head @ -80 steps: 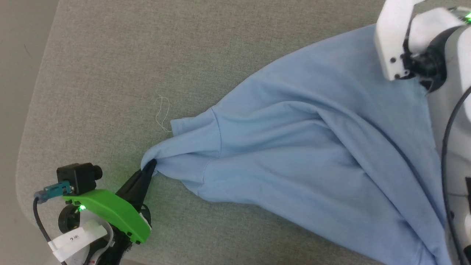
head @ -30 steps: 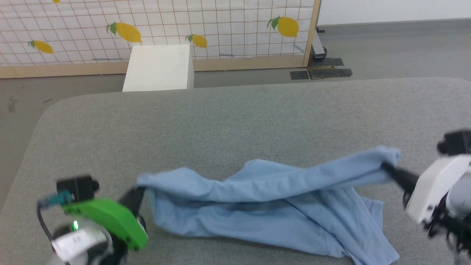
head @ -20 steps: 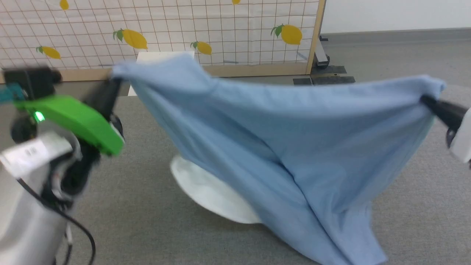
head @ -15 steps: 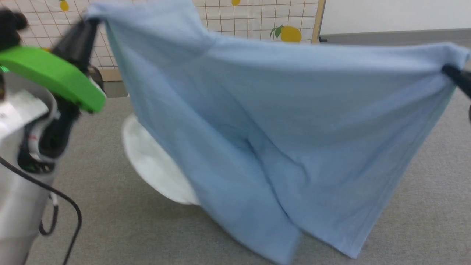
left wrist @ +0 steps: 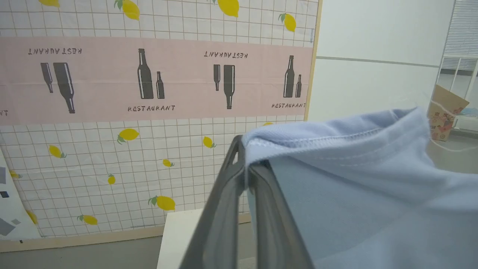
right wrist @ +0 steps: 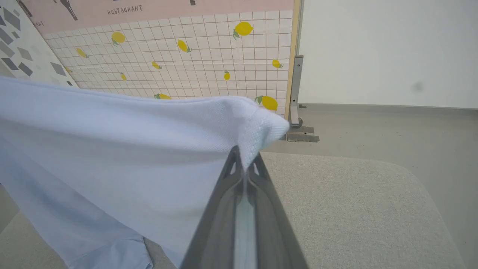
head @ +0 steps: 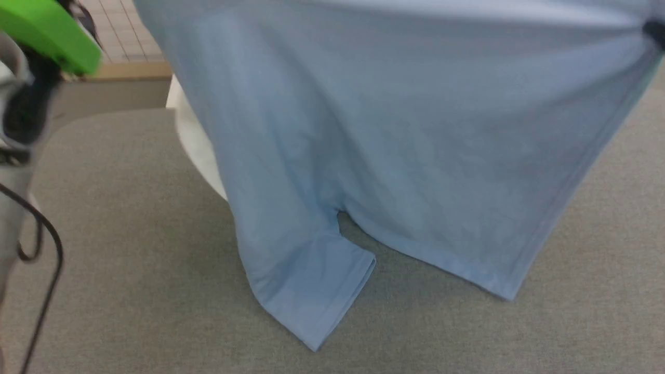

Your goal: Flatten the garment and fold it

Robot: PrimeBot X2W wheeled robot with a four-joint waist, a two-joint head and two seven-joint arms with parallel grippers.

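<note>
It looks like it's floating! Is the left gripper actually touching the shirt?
Touching. The left wrist view shows the left gripper shut on the shirt, with the stitched edge pinched between its jaws.

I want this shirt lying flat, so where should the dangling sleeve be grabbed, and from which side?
Take the sleeve at its hemmed cuff, probably from the lower right in the head view. It hangs lowest off the shirt, its cuff edge free and facing that way, with a notch beside it giving room.
</note>
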